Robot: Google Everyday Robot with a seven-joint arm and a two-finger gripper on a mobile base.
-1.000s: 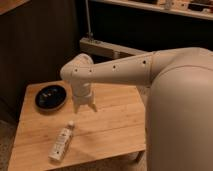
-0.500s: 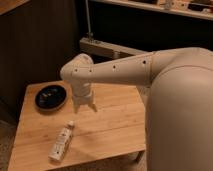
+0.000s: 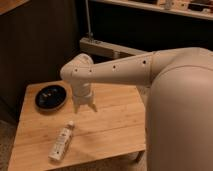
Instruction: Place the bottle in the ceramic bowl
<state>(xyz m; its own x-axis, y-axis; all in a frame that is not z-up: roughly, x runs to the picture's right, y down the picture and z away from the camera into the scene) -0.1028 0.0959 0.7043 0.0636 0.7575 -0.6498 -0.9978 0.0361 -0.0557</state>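
wooden table (image 3: 117, 127), pale and grained, fills the lower part of the view. at its far left corner sits the ceramic bowl (image 3: 50, 98), black, glossy and shallow, with what may be reflections on its inside, though that is hard to read. nearer the front edge, and a little to the right of the bowl, the bottle (image 3: 62, 142) lies on its side on the wood, its pale cap pointing up toward the bowl and its base toward the table's front edge. bottle and bowl are apart, with bare wood between them. just right of the bowl and beyond the bottle's cap, the gripper (image 3: 84, 109) hangs pointing straight down over the table, well above the surface. its two fingers (image 3: 94, 107) are spread apart with nothing between them, and they touch neither the bottle nor the bowl. from the gripper's wrist the white arm (image 3: 117, 72) stretches up and to the right, joining the robot's big rounded white body (image 3: 182, 115), which fills the right side.
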